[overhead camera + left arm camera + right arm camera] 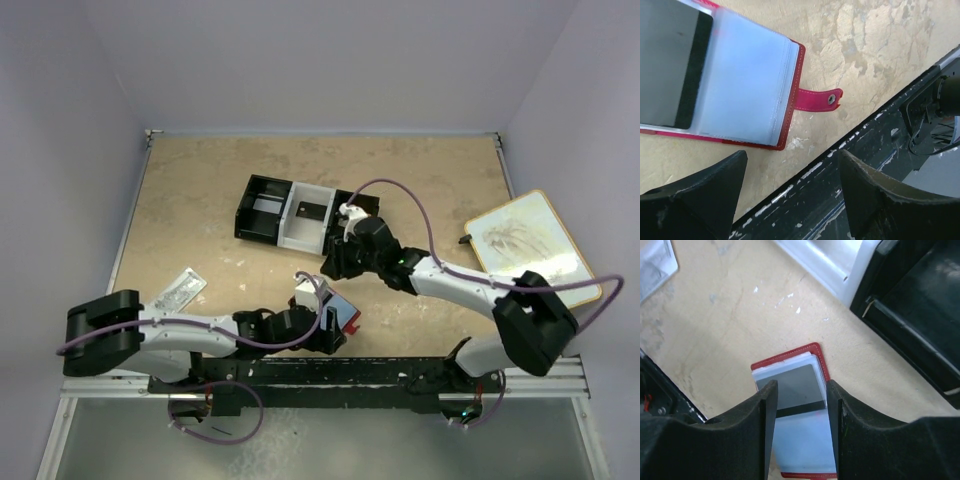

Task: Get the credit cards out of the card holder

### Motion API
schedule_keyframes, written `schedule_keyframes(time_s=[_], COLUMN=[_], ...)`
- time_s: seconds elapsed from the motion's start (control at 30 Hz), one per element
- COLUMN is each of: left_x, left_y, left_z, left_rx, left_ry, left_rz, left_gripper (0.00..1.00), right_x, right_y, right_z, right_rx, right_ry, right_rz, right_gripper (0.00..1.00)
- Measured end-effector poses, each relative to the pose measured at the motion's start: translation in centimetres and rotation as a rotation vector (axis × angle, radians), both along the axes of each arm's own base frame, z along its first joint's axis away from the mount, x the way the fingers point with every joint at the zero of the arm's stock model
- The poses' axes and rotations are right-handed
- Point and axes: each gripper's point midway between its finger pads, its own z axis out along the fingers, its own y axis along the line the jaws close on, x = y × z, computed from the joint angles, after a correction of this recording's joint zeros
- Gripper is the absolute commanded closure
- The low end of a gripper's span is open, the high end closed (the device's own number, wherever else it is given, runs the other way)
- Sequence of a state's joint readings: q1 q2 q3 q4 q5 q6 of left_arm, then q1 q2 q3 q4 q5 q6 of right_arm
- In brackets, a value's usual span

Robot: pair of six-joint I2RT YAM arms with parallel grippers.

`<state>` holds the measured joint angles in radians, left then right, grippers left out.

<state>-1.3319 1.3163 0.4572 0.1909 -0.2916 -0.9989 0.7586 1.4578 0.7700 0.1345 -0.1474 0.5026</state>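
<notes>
1. The tan, scuffed surface point(200, 200) is filling the middle of the top view, with a black rail point(400, 375) running along its lower edge.
2. A pale board point(530, 245) with a wooden rim is lying at the right edge of the top view, well apart from everything else.
3. A black-and-white three-compartment tray point(250, 190) is sitting just above the centre of the top view.
4. The right hand point(801, 385) is hanging just below the tray's right end. Its jaws are standing partly apart and nothing is showing between them. In its own view the holder below is appearing through the gap.
5. The left hand point(792, 157) is hovering over the lower edge of the surface and the rail. Its jaws are spread wide and holding nothing. The holder is lying just beyond its fingertips, at the upper left of its view.
6. The card holder point(747, 80) is lying open and flat on the surface, low in the centre of the top view. Its pale blue-grey sleeves are facing up inside a red border.
7. A clear crinkly packet point(180, 290) is lying at the lower left of the top view.
8. A dark grey credit card point(670, 65) with a black stripe is sitting inside the holder's far sleeve.
9. The holder's red snap strap point(815, 98) is sticking out flat onto the surface.
</notes>
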Motion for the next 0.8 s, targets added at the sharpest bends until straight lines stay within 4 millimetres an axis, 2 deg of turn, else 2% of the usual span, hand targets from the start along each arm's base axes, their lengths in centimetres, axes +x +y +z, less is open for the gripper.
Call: schedule_keyframes(time_s=[0.13,0.2,0.3,0.4,0.47,0.53,0.6,0.7,0.8], left_x=[0.3,0.7,2.1,4.7,6.8,8.3,8.9,9.5,10.1], left_y=[1.4,2.5,4.1,6.1,7.6,8.8,9.0,8.3,7.5], left_z=[1.9,3.0,3.9,3.8,3.3,2.6,2.2,2.0,1.9], left_rx=[0.018,0.030,0.068,0.113,0.148,0.191,0.231,0.263,0.286], left_ry=[-0.041,-0.074,-0.116,-0.131,-0.127,-0.125,-0.122,-0.122,-0.122], left_rz=[0.002,0.019,0.070,0.153,0.218,0.262,0.263,0.239,0.220], left_gripper=[0.30,0.34,0.39,0.43,0.44,0.44,0.48,0.55,0.57], right_x=[0.2,-0.6,-3.1,-5.6,-6.6,-7.2,-7.5,-7.4,-7.1], right_y=[-0.5,-0.8,-1.3,-1.4,-1.1,-0.6,0.0,0.7,1.3], right_z=[3.1,3.4,1.3,-1.7,-2.7,-3.0,-2.8,-2.2,-2.4], right_rx=[0.086,0.151,0.208,0.200,0.211,0.228,0.251,0.287,0.312], right_ry=[-0.027,-0.009,0.080,0.189,0.235,0.258,0.265,0.272,0.281], right_rz=[-0.093,-0.132,-0.192,-0.246,-0.266,-0.279,-0.288,-0.296,-0.305], right_gripper=[0.55,0.56,0.57,0.59,0.60,0.60,0.60,0.60,0.62])
